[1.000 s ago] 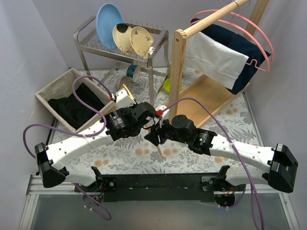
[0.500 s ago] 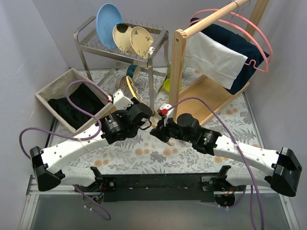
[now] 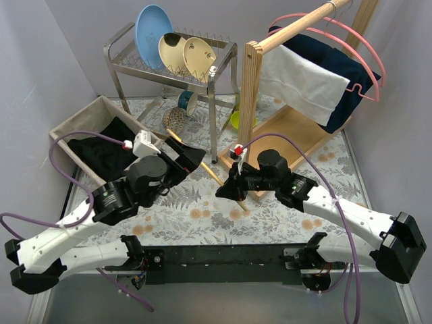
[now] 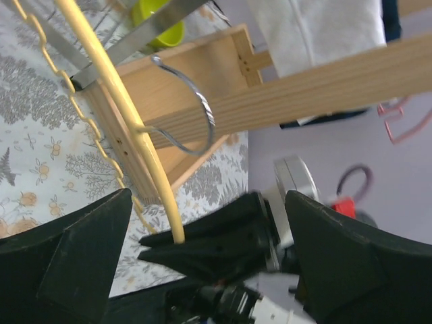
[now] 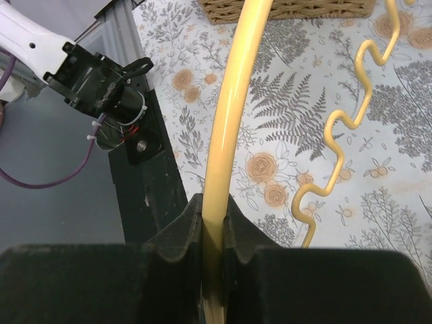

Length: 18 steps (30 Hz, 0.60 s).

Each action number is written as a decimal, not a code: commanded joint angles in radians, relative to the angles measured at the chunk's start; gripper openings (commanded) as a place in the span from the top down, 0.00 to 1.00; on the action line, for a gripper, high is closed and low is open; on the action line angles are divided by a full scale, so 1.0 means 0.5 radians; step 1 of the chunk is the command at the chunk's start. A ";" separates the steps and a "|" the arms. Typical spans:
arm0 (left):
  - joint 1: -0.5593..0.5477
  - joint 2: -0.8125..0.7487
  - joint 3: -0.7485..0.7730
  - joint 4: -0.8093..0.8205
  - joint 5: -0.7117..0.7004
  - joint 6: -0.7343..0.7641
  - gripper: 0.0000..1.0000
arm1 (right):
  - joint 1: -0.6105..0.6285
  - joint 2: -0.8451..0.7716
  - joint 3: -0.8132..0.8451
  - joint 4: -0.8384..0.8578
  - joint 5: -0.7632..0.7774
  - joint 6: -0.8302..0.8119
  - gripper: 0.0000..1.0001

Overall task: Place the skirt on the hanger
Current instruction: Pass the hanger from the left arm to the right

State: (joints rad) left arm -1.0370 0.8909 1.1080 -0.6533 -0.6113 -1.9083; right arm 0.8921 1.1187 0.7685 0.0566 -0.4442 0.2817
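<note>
While our right pincer [image 5: 212, 212] clamps narrow on the yellow hanger [image 5: 233, 94] above the middle of the counter [image 3: 175, 209], our left pincer [image 3: 191, 156] gapes wide, the hanger's bar loose between its fingers. We see the black skirt [image 3: 101, 152] lying in the basket [image 3: 67, 125] at the counter's left edge.

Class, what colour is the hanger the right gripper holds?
Pale yellow; the hanger shows best in the right wrist view, clamped in the right gripper.
</note>
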 commanded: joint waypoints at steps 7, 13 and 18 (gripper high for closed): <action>0.003 -0.309 0.235 -0.178 0.820 1.582 0.02 | -0.250 0.042 0.150 -0.279 -0.599 -0.363 0.99; 0.003 -0.358 0.141 -0.335 1.161 2.545 0.02 | -0.391 -0.001 0.270 -0.655 -0.943 -0.985 0.99; 0.003 -0.664 -0.102 -0.237 1.400 3.251 0.02 | -0.535 -0.053 0.365 -1.070 -1.142 -1.428 0.99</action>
State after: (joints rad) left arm -1.0367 0.6609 1.1141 -0.7597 -0.0662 -0.6708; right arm 0.6662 1.1366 0.8665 -0.3378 -0.8680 -0.1783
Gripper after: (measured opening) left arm 0.981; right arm 0.163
